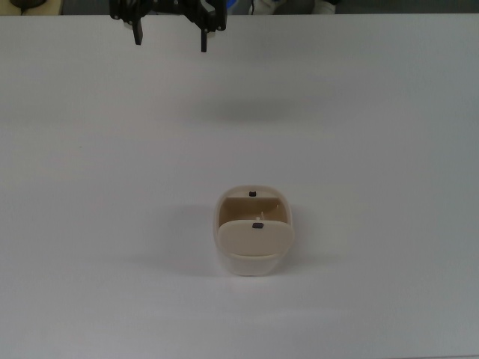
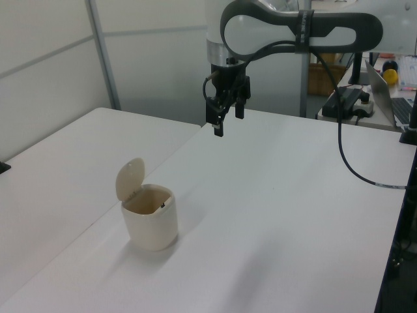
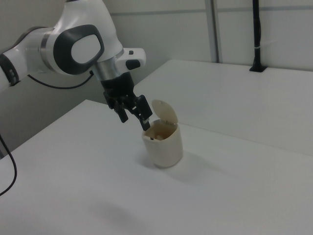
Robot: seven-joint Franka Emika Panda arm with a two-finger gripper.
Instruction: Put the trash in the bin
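The white table (image 2: 273, 215) is seen bearing only 1 object, the bin (image 2: 151, 224), taken here as the landmark. The arm (image 2: 306, 26) is held high above the table and well apart from the bin in the left view. The gripper (image 1: 169, 34) is seen at the top view's upper edge, far beyond the bin, with its 2 fingers spread wide and nothing between them. The bin stands upright with its flap lid (image 2: 129, 178) tipped up and open. A pale lump, judged to be the trash (image 3: 157, 132), is glimpsed inside the bin in the right view, though it cannot be identified with certainty. The deposit step is judged complete, with the arm in retreat. Nothing further seems called for beyond parking the arm clear of the bin.
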